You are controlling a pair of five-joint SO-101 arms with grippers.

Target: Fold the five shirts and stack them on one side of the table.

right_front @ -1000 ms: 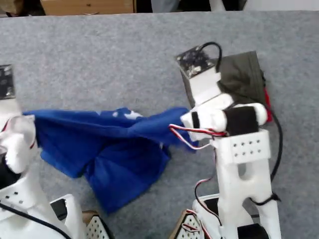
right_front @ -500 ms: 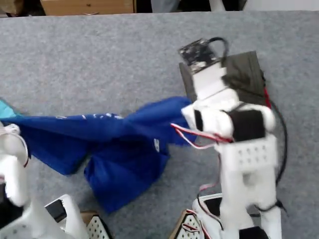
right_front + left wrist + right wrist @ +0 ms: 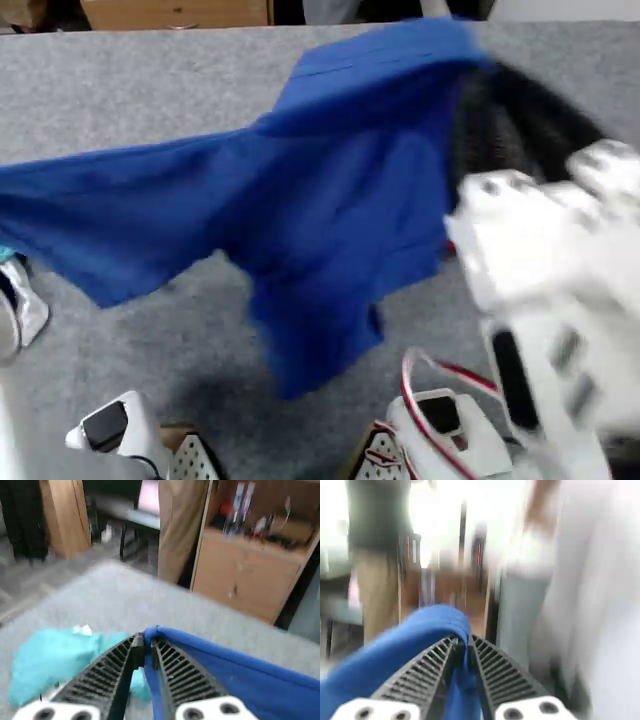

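Note:
A blue shirt (image 3: 340,210) hangs stretched in the air above the grey table (image 3: 150,100), held at both ends. My left gripper (image 3: 145,647) is shut on one edge of the blue shirt (image 3: 235,672), at the table's left side. My right gripper (image 3: 466,650) is shut on the other end of the blue shirt (image 3: 400,675), lifted high and pointing out at the room. The right arm (image 3: 550,290) fills the right of the high view as a blurred white shape. A teal shirt (image 3: 50,657) lies on the table below the left gripper.
The arm bases (image 3: 130,435) stand at the table's near edge. Wooden furniture (image 3: 250,575) and a person's legs (image 3: 175,525) stand beyond the far edge.
Both arms have lifted the blue shirt off the table and spread it wide. The right arm rose sharply towards the camera, and now covers the dark folded shirt seen before.

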